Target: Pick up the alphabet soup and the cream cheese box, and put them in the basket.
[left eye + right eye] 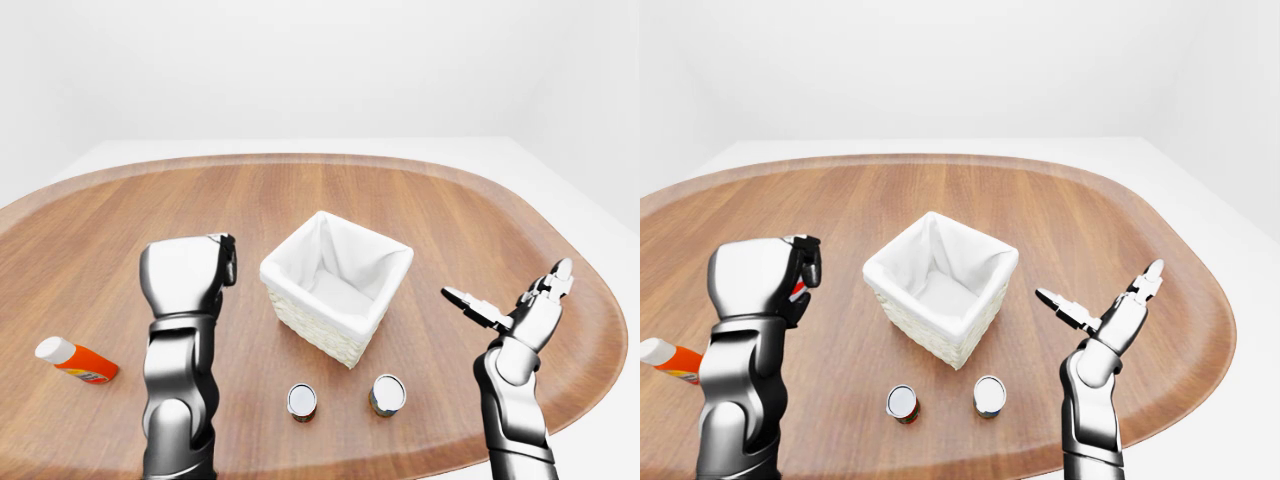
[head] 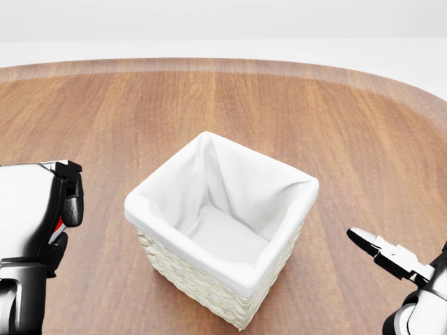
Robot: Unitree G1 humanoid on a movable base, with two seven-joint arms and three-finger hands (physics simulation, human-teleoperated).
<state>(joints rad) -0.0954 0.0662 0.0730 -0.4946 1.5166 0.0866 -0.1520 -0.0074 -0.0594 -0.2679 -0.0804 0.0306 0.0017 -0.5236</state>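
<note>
A: What's the biggest thing here?
B: One wooden table (image 1: 420,200), oval, with a raised rim. On it, near the middle, sits one white woven basket (image 1: 338,286) with a cloth lining; nothing shows inside it.

A: And the hands?
B: Two. The left hand (image 1: 790,275) is raised to the left of the basket, fingers curled in; a sliver of red shows between them, but I cannot tell what it is or whether it is gripped. The right hand (image 1: 520,305) is up on the basket's right, fingers spread wide, holding nothing.

A: Smaller items?
B: Two cans standing upright below the basket in the left-eye view, one (image 1: 301,401) beside the other (image 1: 387,394), apart. Which is the soup I cannot tell. One orange bottle (image 1: 77,361) lies at the far left. No box shows.
</note>
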